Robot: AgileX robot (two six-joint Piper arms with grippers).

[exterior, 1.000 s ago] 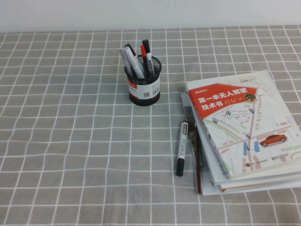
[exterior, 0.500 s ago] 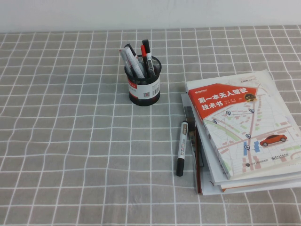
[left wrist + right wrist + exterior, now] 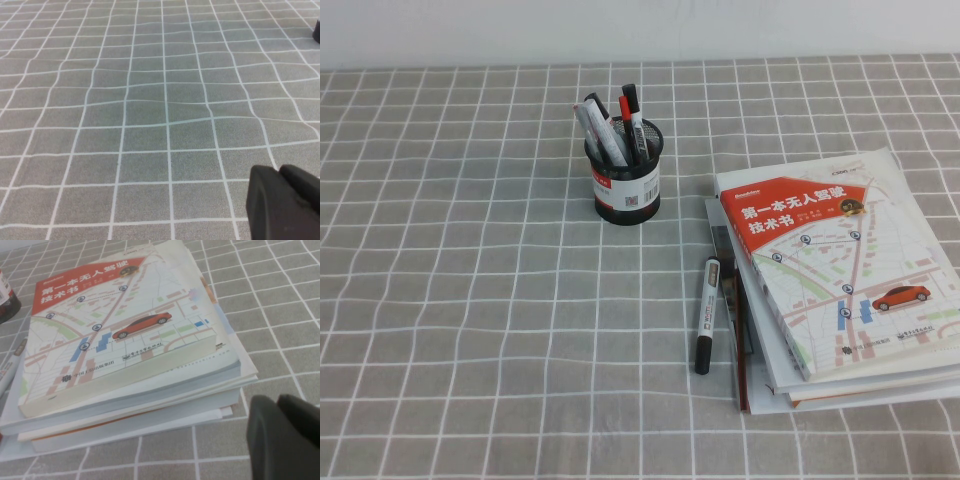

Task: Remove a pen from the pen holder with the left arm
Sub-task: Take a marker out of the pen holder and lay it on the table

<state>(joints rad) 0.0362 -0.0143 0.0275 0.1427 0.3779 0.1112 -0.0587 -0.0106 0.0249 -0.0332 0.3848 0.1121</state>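
**Light, slick markers in a holder that could tip**

The black mesh pen holder point(image 3: 626, 186) stands toward the far edge of the tabletop point(image 3: 460, 330), about midway along it. It holds a bunch of markers point(image 3: 617, 128) that lean against each other above the rim. They look light and stiff, and their smooth plastic barrels are likely to slip in a loose pinch. The black-capped marker point(image 3: 634, 112) rises highest and offers the clearest hold, on its barrel just under the cap. It should probably be pulled along its own lean. The holder looks light too, so a dragging pen may tilt it or lift it.

The neighbouring markers touch the tall one, so wide jaws could catch two of them. A loose marker point(image 3: 705, 316) lies flat just beside the stack of books point(image 3: 835, 265), which sits by the right edge. Both are well apart from the holder and off the left arm's likely path.

The left gripper point(image 3: 279, 172) hangs low over bare cloth with its jaws closed and empty. The right gripper point(image 3: 277, 402) sits near the books' corner with its jaws together, holding nothing.
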